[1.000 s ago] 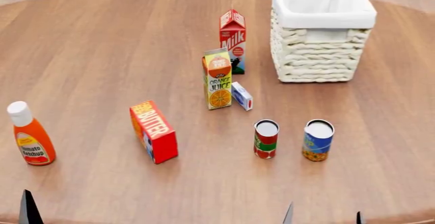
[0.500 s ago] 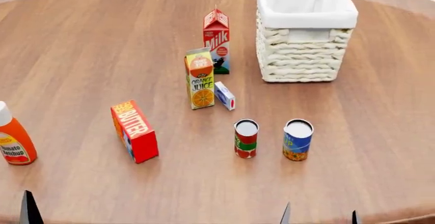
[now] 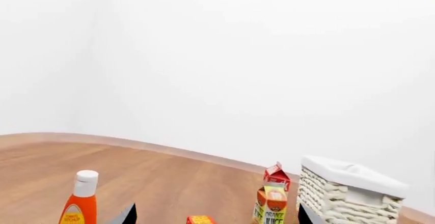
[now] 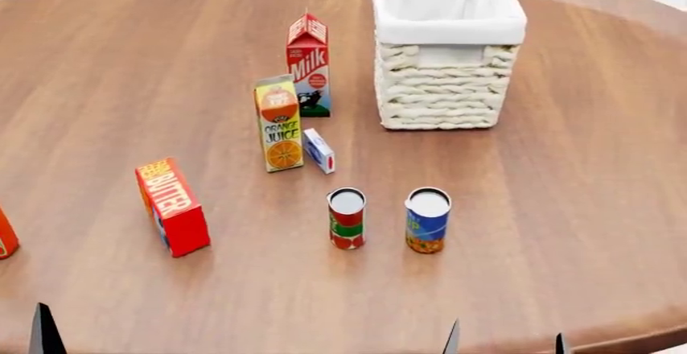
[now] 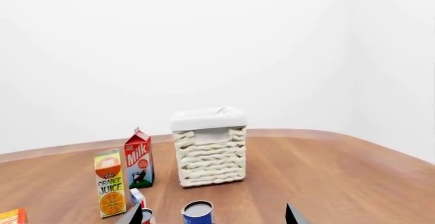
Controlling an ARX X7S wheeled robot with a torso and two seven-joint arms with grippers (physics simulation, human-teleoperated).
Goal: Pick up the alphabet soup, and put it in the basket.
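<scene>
Well ahead of the right tool (image 4: 504, 343); alphabet soup (image 4: 427, 220) untouched.

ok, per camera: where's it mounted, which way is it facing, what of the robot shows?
Head: high, looking down on the round wooden table; dark fingertips at the bottom edge.
Left wrist: low, facing level across the table at the orange ketchup bottle; fingertips at the bottom edge.
Right wrist: low, facing level toward the cream wicker basket and blue-labelled soup can; fingertips at the bottom edge.
Shared: all show the basket and orange juice carton.
</scene>
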